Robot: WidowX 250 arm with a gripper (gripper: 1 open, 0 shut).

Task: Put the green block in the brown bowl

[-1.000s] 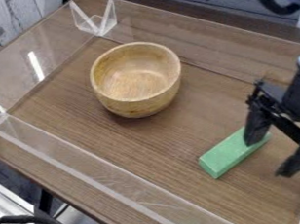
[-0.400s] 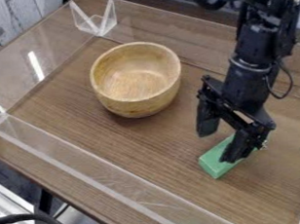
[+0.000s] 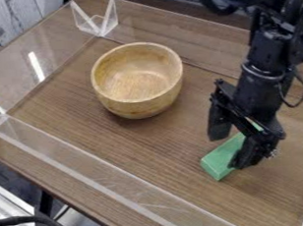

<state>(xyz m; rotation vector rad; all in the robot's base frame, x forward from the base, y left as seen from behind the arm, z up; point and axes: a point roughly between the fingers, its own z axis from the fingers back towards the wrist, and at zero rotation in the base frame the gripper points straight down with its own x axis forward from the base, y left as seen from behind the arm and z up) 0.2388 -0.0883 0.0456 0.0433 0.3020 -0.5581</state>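
Note:
The green block (image 3: 224,160) lies flat on the wooden table at the lower right; only its near end shows below the gripper. My black gripper (image 3: 243,142) points down over the block's far part, open, with one finger (image 3: 218,122) on its left side and the other (image 3: 265,147) on its right. Whether the fingers touch the block I cannot tell. The brown bowl (image 3: 137,79), round and light wood, stands empty at the centre left, well apart from the gripper.
Clear acrylic walls (image 3: 66,161) ring the wooden table (image 3: 118,147). A small clear bracket (image 3: 94,18) stands at the back left corner. The arm reaches in from the upper right.
The gripper moved in from the right edge to stand over the green block and sank onto it, its wrist rolling. Block and bowl have stayed where they were.

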